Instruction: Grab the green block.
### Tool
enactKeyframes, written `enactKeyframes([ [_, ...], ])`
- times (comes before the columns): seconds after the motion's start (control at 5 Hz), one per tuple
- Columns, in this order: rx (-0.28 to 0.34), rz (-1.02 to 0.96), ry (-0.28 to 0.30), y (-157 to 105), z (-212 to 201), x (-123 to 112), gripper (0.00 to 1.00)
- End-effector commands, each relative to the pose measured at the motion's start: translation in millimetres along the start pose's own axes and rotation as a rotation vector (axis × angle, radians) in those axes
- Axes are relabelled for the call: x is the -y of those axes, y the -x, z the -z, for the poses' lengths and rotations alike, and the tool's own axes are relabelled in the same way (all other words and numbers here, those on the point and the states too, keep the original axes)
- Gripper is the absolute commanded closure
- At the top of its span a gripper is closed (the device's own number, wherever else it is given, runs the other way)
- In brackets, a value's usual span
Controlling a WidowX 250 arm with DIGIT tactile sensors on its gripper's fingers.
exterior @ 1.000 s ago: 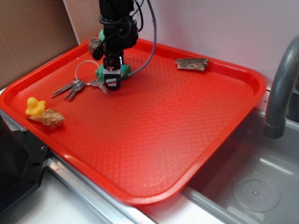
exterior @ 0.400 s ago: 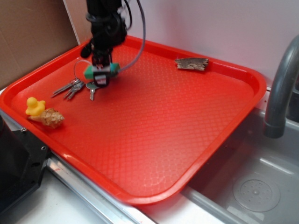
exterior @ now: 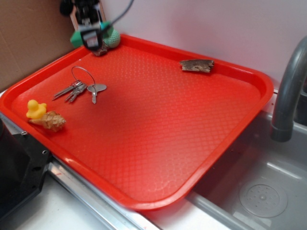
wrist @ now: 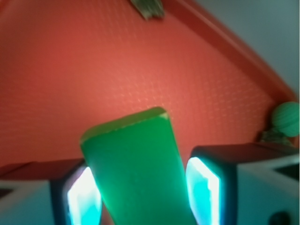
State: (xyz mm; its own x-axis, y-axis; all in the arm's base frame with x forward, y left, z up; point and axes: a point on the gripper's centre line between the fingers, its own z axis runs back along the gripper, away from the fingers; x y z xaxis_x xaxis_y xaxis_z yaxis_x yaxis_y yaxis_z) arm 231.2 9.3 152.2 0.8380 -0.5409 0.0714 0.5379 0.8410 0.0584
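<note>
A robot gripper (wrist: 140,192) holds the green block (wrist: 136,164) clamped between its jaws, seen close up from the wrist camera, with the block's free end pointing out over the red tray (exterior: 192,124). From the side view, the gripper (exterior: 89,39) hangs in the air above the tray's far left corner, the block lifted clear of the tray floor. A green knitted ball (exterior: 112,38) sits just behind it by the rim. A bunch of keys (exterior: 79,88), a yellow duck (exterior: 35,109), a seashell (exterior: 50,120) and a piece of bark (exterior: 197,65) lie on the tray. The grab looks complete; what remains is likely just keeping a firm grip.
</note>
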Motion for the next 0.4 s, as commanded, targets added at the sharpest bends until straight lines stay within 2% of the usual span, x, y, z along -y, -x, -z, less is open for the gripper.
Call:
enactKeyframes([
  [0.0,-0.078,-0.255,-0.028,-35.0,-57.0,45.5,1.0],
  [0.2,-0.116,-0.425,-0.061,-28.8,-65.8,56.9,1.0],
])
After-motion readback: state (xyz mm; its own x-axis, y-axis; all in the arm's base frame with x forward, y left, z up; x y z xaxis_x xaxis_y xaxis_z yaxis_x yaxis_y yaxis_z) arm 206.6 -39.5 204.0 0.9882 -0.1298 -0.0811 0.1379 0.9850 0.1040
